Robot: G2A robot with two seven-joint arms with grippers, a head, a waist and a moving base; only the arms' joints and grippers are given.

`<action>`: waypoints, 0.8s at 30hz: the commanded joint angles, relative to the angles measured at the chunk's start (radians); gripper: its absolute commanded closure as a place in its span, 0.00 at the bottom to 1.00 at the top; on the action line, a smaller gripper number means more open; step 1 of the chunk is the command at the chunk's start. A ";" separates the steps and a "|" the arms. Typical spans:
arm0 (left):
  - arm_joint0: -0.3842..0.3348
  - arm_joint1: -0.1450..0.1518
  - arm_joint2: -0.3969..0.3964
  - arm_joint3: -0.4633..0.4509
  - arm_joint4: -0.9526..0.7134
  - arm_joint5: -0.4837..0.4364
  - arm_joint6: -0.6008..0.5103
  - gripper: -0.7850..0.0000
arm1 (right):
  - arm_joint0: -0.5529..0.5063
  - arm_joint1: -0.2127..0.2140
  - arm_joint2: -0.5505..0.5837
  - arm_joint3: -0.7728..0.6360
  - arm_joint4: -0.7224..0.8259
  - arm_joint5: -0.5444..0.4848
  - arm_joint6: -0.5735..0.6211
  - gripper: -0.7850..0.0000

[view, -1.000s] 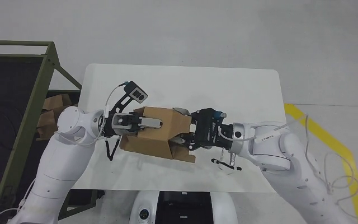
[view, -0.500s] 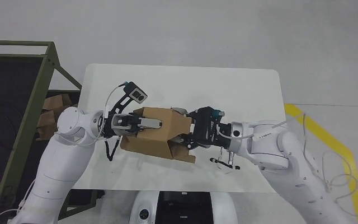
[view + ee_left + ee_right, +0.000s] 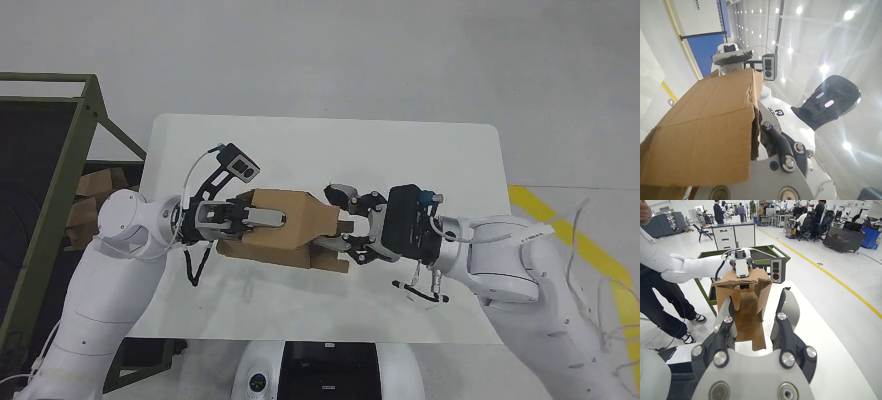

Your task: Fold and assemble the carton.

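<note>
Your left gripper (image 3: 742, 281) clamps the carton (image 3: 748, 317); the right gripper (image 3: 757, 296) stands open. Closing may crush the ragged flap (image 3: 763, 298).

The carton (image 3: 283, 226) lies across the middle of the table (image 3: 420, 150) and blocks the centre of the top view. The left gripper (image 3: 268, 217) is clamped on its left-hand end, closing off that side. The right gripper (image 3: 343, 220) stands with fingers spread wide at the open right-hand end, so that mouth is taken up as well. Open white surface runs along the upper part of the frame above the carton, widest toward the upper right. Below the carton there is just a narrow strip of table. At the left of the frame a green cart (image 3: 75, 130) stands just beside the table's edge.
</note>
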 commanded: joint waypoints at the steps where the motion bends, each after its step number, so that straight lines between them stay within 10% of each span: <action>1: -0.003 -0.001 0.001 0.000 -0.011 0.009 0.000 1.00 | -0.018 0.003 0.023 -0.007 -0.001 0.003 -0.011 0.47; 24: -0.088 -0.016 0.079 0.074 -0.136 0.164 -0.024 1.00 | -0.071 0.013 0.131 0.033 0.152 0.059 -0.052 0.45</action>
